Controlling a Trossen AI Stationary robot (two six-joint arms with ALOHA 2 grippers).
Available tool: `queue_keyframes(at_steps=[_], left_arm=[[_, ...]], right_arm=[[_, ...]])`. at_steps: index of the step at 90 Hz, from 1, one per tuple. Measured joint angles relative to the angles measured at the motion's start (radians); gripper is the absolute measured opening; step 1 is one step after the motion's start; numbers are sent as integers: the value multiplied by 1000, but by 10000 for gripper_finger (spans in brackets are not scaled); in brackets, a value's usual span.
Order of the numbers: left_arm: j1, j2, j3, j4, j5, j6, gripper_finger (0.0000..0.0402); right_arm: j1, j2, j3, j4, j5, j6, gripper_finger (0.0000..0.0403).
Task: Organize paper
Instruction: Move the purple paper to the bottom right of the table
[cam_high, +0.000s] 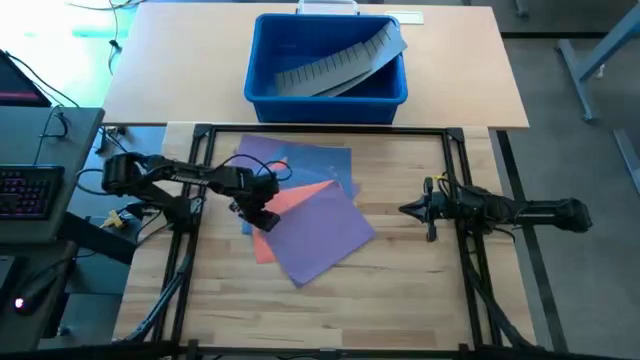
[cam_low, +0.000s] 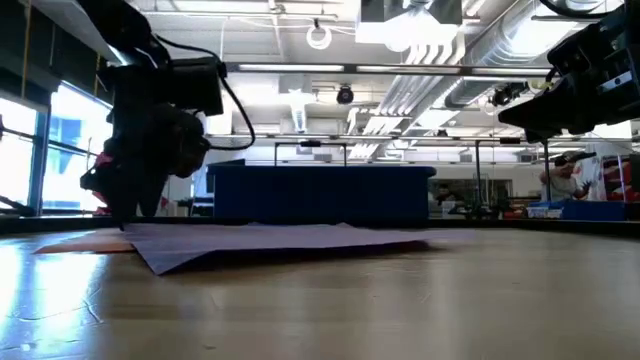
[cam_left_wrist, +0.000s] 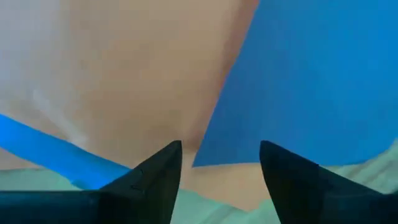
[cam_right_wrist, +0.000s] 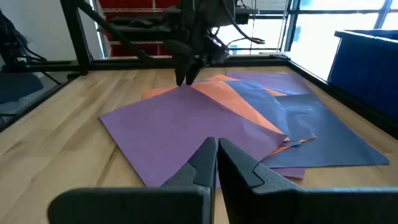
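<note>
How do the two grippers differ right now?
The left gripper is down at the paper pile's left edge; the right gripper waits off to the pile's right, apart from it. The left gripper's fingers are spread open; the right gripper's are shut. Neither holds anything.

Pale wood bench (cam_high: 400, 300) with black frame. Second lighter table (cam_high: 180, 70) behind, carrying blue bin (cam_high: 325, 85). Keyboard (cam_high: 25, 190) on grey desk. Ceiling ducts (cam_low: 440, 60), strip lights, bright windows (cam_low: 70, 140).
</note>
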Motion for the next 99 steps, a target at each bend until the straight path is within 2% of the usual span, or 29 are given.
queue_keyframes(at_steps=[13, 27, 43, 57, 78, 90, 99], left_arm=[[10, 0, -26, 79, 91, -5, 182], [13, 0, -45, 106, 144, -8, 170], [13, 11, -45, 124, 143, 17, 150], [4, 24, -45, 168, 84, -3, 133], [-14, 65, -45, 236, 83, -23, 114], [-35, 103, -43, 238, 93, -24, 82], [-47, 115, -42, 238, 93, -26, 28]], right_arm=[[0, 0, 0, 0, 0, 0, 0], [0, 0, 0, 0, 0, 0, 0], [0, 0, 0, 0, 0, 0, 0], [0, 0, 0, 0, 0, 0, 0], [0, 0, 0, 0, 0, 0, 0], [0, 0, 0, 0, 0, 0, 0], [0, 0, 0, 0, 0, 0, 0]])
